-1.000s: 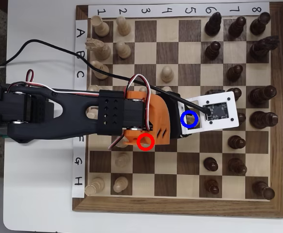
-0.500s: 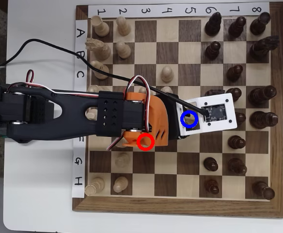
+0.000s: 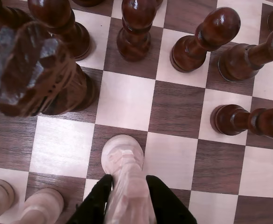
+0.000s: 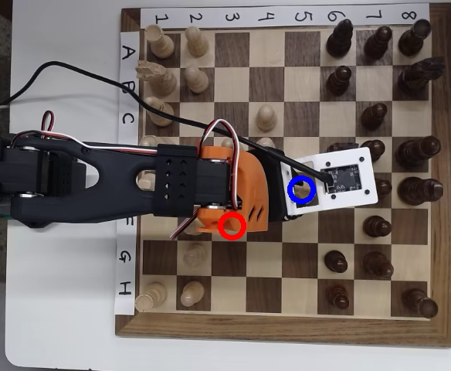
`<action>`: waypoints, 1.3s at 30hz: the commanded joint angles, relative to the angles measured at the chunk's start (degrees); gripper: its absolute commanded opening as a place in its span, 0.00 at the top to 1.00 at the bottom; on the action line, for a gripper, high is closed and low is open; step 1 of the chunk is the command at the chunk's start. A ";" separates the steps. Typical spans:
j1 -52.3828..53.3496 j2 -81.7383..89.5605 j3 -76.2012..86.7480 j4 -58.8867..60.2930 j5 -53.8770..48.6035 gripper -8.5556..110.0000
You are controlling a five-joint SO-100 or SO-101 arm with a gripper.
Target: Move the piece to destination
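In the wrist view the piece (image 3: 123,161), a pale cream knight, is pinched between my gripper's (image 3: 127,200) two black fingers (image 3: 95,203), which are shut on its upper part. Its base sits over a dark square (image 3: 95,156); I cannot tell whether it touches the board. In the overhead view the arm reaches from the left across the chessboard (image 4: 287,328). The gripper with its white camera plate (image 4: 341,179) covers the destination square marked by the blue ring (image 4: 301,190). The knight is mostly hidden under the gripper there.
Dark pieces crowd the wrist view: a knight (image 3: 33,70) at upper left, pawns (image 3: 206,39) ahead and one (image 3: 248,121) to the right. Pale pawns (image 3: 38,205) stand at lower left. Overhead, a red ring (image 4: 232,226) lies beside the orange wrist and a lone pale pawn (image 4: 266,117) above.
The gripper and its camera plate have crept very slightly toward the left and down in the overhead view; otherwise nothing has visibly moved.
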 commanded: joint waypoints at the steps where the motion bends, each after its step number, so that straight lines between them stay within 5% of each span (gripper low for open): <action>1: -0.70 1.14 -1.93 0.09 -0.53 0.88; 25: -1.67 1.58 -2.55 -0.18 0.00 0.74; 39: -3.16 5.71 -1.41 1.76 0.62 0.74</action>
